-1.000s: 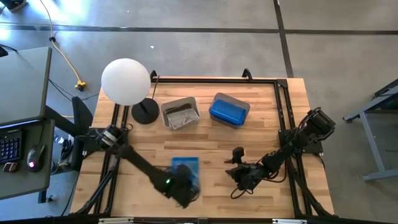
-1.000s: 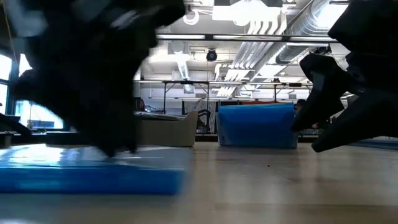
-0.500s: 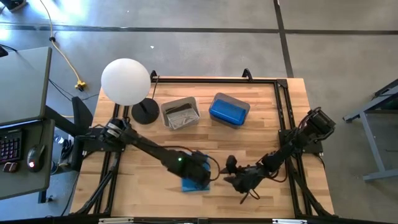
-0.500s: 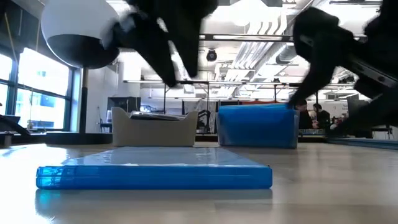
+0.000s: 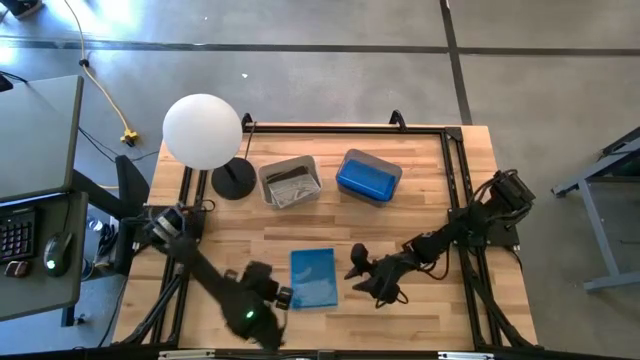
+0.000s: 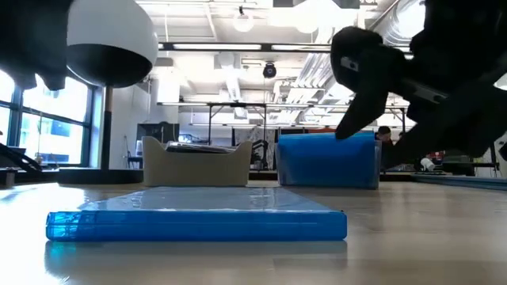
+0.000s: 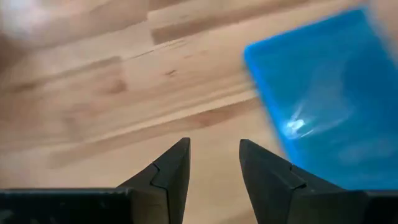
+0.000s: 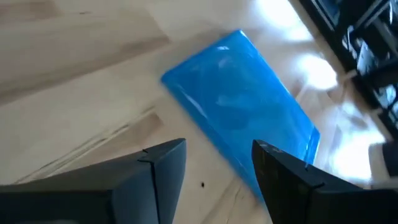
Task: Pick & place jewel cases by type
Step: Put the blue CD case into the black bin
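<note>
One translucent blue jewel case (image 5: 313, 278) lies flat on the wooden table (image 5: 420, 210), near the front edge; the low view shows its long edge (image 6: 198, 225). My left gripper (image 5: 280, 293) hovers open just left of it, with nothing between its fingers (image 7: 214, 165). My right gripper (image 5: 360, 272) stands open just right of the case, pointing at it (image 8: 217, 155). The case (image 8: 239, 106) lies ahead of those fingers, untouched. Clear jewel cases lie in the grey tub (image 5: 290, 182).
A grey tub and a blue tub (image 5: 368, 175) stand side by side at the table's far middle. A lamp with a white globe (image 5: 203, 130) and a black base (image 5: 232, 180) stands at the far left. A black frame rail (image 5: 455, 190) runs along the right edge.
My left gripper has swept across the blue case, then pulled back toward the near left and risen, turning as it went. The case now lies fully uncovered, flat on the table. My right gripper has moved left toward the case and rolled.
</note>
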Tool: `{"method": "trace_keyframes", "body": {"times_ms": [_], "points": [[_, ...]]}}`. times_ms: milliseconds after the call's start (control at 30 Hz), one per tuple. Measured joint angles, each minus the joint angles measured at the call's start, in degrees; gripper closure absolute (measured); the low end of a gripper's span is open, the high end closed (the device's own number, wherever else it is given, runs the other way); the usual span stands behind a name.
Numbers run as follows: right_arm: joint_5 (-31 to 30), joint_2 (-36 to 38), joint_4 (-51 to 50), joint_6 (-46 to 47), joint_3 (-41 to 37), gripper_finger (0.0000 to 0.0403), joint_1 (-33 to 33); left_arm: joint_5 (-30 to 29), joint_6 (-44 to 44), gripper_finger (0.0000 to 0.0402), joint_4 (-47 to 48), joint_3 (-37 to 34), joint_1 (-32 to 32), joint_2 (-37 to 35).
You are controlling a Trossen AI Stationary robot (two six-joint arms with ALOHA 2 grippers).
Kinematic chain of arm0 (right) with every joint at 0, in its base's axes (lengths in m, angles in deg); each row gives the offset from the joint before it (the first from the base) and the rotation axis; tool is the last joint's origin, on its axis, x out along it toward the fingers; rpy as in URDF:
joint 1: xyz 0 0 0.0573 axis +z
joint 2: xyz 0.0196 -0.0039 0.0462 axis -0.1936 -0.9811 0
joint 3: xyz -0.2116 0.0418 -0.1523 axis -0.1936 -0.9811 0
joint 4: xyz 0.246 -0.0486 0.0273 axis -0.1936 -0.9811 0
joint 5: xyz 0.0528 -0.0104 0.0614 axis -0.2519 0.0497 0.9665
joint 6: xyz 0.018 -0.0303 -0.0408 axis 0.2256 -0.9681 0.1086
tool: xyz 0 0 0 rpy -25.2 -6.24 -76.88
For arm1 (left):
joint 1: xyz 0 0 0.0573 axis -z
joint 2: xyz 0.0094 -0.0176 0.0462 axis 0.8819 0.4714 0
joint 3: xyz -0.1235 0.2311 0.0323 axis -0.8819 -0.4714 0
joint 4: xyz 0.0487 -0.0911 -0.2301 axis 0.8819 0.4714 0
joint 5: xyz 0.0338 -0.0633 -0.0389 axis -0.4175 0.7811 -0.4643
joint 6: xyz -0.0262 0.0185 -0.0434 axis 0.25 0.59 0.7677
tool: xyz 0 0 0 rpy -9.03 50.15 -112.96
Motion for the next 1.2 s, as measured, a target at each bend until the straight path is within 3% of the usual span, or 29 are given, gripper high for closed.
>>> {"method": "trace_keyframes", "body": {"times_ms": [100, 267, 500, 667, 867, 1067, 1200], "points": [[1.76, -0.19, 2.51, -1.24, 0.00, 0.0224, -0.80, -6.63, 7.31, 0.0264, -8.28, -5.05, 2.24, -0.05], [5.91, -4.92, 4.09, -2.96, 3.37, 0.0224, -1.90, -12.10, 7.31, 0.0264, -26.94, -14.80, 1.64, -0.02], [0.49, -13.41, -3.08, -2.65, 11.42, 0.0224, -2.96, -9.79, -0.43, 0.0264, -46.21, -24.36, -2.96, -0.50], [1.75, -14.04, -4.84, -1.82, 12.79, 0.0223, -3.88, -8.35, -6.10, 0.0265, -49.97, -25.52, -5.35, -0.57], [-0.02, -13.90, -5.41, -3.44, 12.66, 0.0224, -3.46, -8.81, -6.54, 0.0265, -50.20, -24.76, -5.71, -0.26], [-7.99, -13.92, -3.99, -11.00, 12.95, 0.0224, -0.39, -9.11, -9.34, 0.0264, -55.68, -24.42, -6.39, -0.13], [-7.83, -13.79, -4.46, -12.23, 13.16, 0.0224, 0.72, -8.11, -15.02, 0.0264, -58.95, -24.58, -8.01, -0.13]]}}
